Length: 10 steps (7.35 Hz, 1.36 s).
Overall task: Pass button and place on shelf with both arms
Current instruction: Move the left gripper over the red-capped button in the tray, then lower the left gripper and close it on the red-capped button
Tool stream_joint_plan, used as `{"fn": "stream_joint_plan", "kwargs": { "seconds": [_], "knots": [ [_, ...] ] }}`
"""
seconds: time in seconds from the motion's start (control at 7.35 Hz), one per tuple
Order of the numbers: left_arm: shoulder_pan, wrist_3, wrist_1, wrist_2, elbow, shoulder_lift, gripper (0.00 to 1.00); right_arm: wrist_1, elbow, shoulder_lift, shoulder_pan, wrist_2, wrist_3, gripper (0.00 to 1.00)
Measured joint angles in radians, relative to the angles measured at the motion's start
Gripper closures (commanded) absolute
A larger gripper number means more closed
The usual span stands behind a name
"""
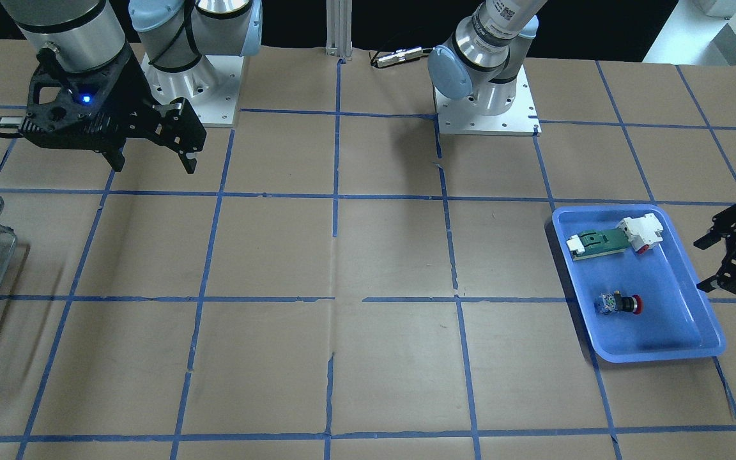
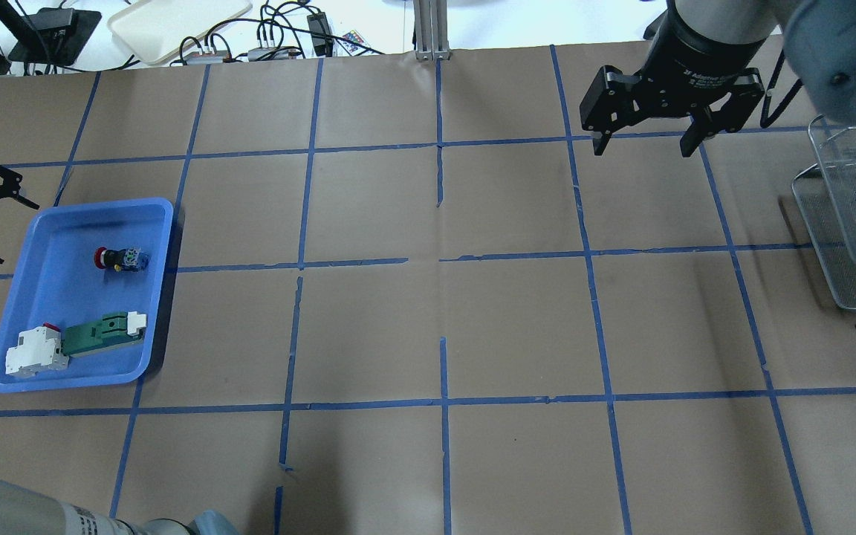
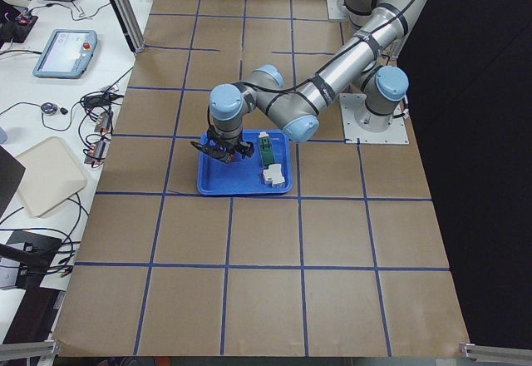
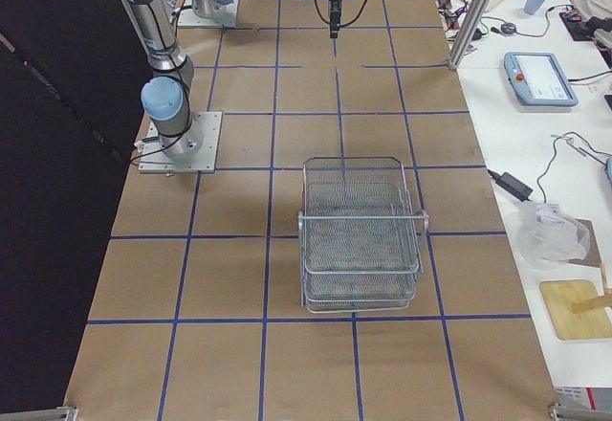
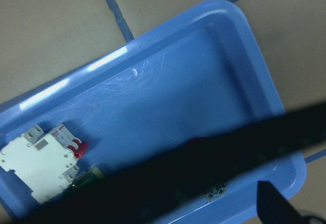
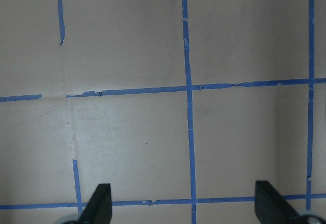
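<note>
The left end effector (image 1: 703, 265) hangs just beside the blue tray (image 1: 598, 214) with its fingers wide apart, holding nothing. The button (image 1: 620, 304) lies on its side in that tray. The right end effector (image 2: 643, 148) is up near the shelf (image 2: 851, 208), also with fingers apart and holding nothing. This looks like the reach for the first grab. Next, the left one should move over the button, go down and squeeze it. Its wrist view is too dark to tell if it lines up.

- 1 button (image 2: 122, 258)
- 1 blue tray (image 2: 64, 297) (3 parts inside)
- 1 white breaker (image 2: 36, 355)
- 1 green-and-white part (image 2: 105, 331)
- 1 shelf (image 4: 361, 249)
- 2 grippers: left gripper (image 1: 700, 265), right gripper (image 2: 643, 152)
</note>
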Motion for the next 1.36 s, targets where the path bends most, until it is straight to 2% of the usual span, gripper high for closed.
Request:
{"fn": "stream_joint_plan", "kwargs": {
  "seconds": [0.82, 1.36],
  "knots": [
    [0.027, -0.200, 0.000, -0.218, 0.018, -0.128, 0.00, 0.000, 0.003, -0.002, 0.000, -0.001, -0.006, 0.00],
    [0.032, -0.269, -0.005, -0.259, -0.005, -0.175, 0.00, 0.000, 0.004, -0.001, 0.000, 0.000, 0.000, 0.00]
  ]
}}
